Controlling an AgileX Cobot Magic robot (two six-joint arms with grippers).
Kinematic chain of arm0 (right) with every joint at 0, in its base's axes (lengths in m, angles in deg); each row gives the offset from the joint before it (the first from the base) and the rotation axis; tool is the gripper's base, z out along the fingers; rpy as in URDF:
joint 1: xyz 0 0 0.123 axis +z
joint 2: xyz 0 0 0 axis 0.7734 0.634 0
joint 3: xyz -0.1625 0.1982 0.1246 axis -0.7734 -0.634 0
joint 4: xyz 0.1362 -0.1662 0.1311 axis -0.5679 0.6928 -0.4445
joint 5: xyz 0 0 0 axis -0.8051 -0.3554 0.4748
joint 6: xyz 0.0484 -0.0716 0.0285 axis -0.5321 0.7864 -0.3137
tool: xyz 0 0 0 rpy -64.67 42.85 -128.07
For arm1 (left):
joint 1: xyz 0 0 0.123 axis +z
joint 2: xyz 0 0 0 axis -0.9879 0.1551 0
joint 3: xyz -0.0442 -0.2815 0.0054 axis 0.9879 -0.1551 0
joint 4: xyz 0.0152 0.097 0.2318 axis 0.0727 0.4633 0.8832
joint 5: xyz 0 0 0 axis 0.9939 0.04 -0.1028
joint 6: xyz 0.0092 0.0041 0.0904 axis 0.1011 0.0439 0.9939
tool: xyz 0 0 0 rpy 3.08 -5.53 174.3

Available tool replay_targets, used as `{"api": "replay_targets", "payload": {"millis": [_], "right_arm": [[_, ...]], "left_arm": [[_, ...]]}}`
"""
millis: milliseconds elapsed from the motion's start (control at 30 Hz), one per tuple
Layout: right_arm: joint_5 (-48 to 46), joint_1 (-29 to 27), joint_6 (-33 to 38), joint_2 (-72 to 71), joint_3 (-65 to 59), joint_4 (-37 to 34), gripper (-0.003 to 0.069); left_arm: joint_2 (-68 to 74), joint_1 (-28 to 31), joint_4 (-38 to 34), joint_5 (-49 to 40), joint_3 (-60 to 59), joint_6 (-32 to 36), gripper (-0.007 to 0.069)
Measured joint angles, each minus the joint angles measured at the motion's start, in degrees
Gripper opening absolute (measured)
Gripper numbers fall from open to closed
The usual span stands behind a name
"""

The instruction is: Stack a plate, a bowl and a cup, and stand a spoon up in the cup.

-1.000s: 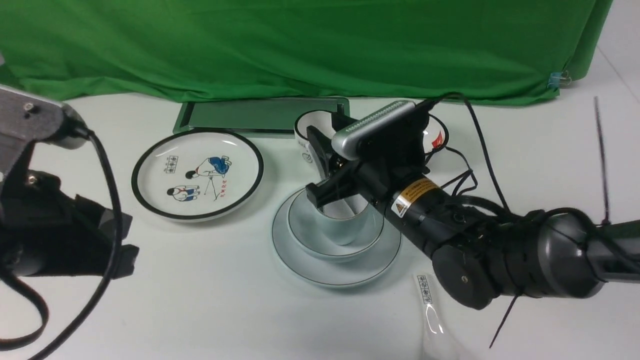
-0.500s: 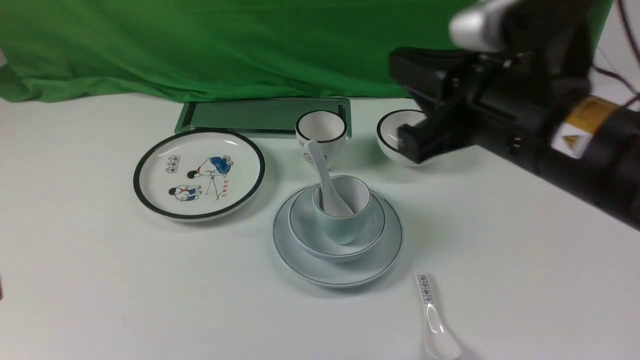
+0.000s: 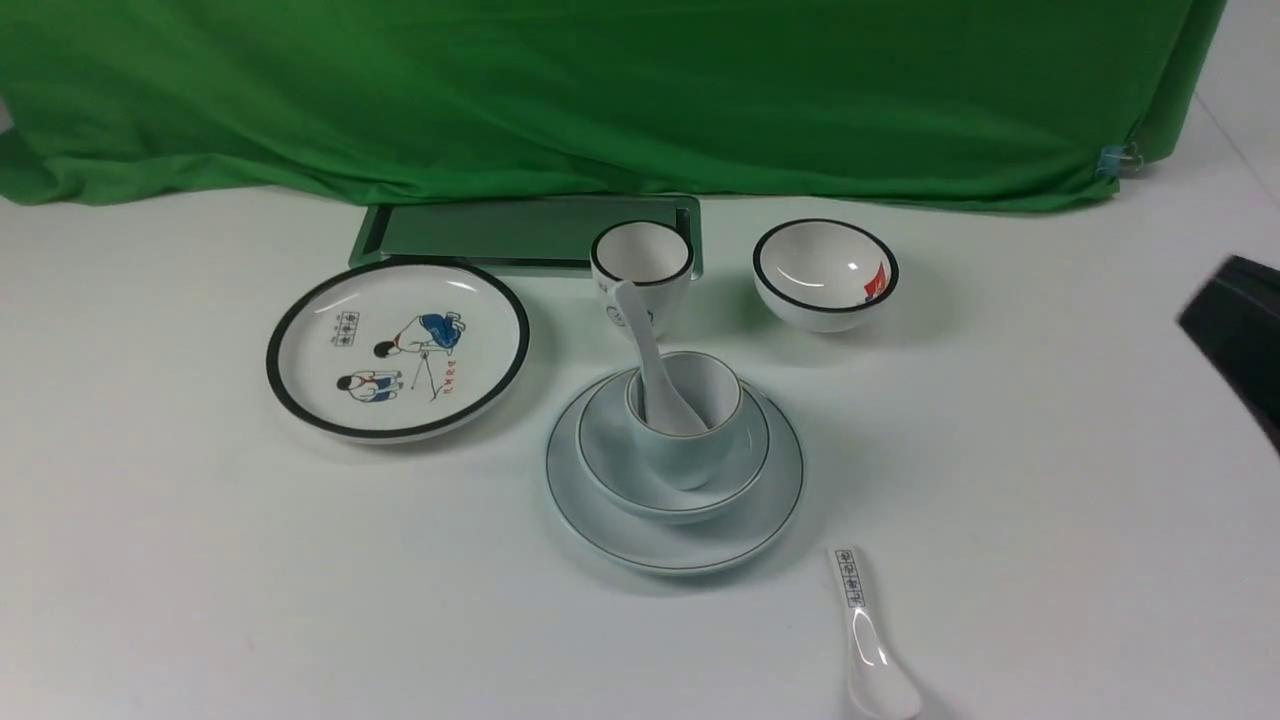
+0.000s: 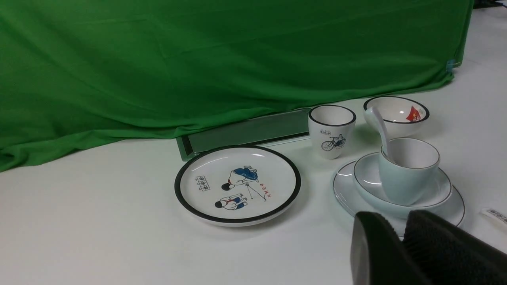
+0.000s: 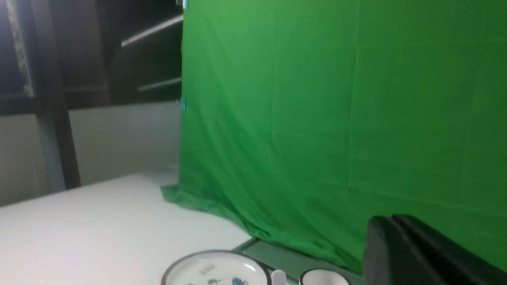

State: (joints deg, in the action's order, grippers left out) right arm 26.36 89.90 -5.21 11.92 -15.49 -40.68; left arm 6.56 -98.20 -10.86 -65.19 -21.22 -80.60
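Observation:
The pale blue-grey plate (image 3: 690, 545) sits mid-table with the bowl (image 3: 602, 455) on it and the light-blue cup (image 3: 690, 455) in the bowl. The plain white spoon (image 3: 640, 340) stands in the cup, its handle leaning back and left. In the left wrist view the same stack, plate (image 4: 344, 190), bowl (image 4: 366, 178), cup (image 4: 404, 182) and spoon (image 4: 378, 122), lies just beyond my left gripper (image 4: 396, 223), whose fingers are nearly together and empty. My right gripper (image 5: 386, 219) is shut on nothing, raised and facing the green cloth. Only a dark blur of the right arm (image 3: 1235, 340) shows at the front view's right edge.
A cartoon plate with a black rim (image 3: 397, 347) lies left of the stack. Behind it are a bicycle cup (image 3: 642, 262), a black-rimmed bowl (image 3: 825, 272) and a flat green tray (image 3: 525, 232). A spoon with a printed handle (image 3: 865, 630) lies near the front edge. Green cloth (image 3: 600, 90) backs the table.
My right gripper let go of the spoon in the cup, shut, and pulled up and away to the right. The left arm has dropped out of the front view.

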Motion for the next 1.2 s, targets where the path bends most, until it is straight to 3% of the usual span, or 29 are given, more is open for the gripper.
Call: {"api": "replay_targets", "payload": {"millis": [200,633,833,1067,1133,1200], "right_arm": [[-4.24,0.00,0.00,-7.96,-1.99,0.00,0.0036],[-5.05,0.00,0.14,-8.80,-2.21,0.00,0.0064],[-6.85,-0.68,1.20,-9.73,-3.54,-0.06,0.0010],[-4.40,-6.91,1.05,-13.88,-13.63,0.00,0.0010],[-4.17,-12.49,0.13,-16.12,-18.55,0.00,0.0010],[-4.22,-14.52,-0.21,-17.54,-20.13,0.21,0.0010]], "left_arm": [[0.00,0.00,0.00,0.00,0.00,0.00,0.0075],[0.00,0.00,0.00,0.00,0.00,0.00,0.0084],[0.00,0.00,-0.06,0.00,0.00,0.00,0.0093],[0.00,0.00,-0.11,0.00,0.00,0.00,0.0099],[0.00,0.00,-0.11,0.00,0.00,0.00,0.0101],[0.00,0.00,-0.11,0.00,0.00,0.00,0.0103]]}}
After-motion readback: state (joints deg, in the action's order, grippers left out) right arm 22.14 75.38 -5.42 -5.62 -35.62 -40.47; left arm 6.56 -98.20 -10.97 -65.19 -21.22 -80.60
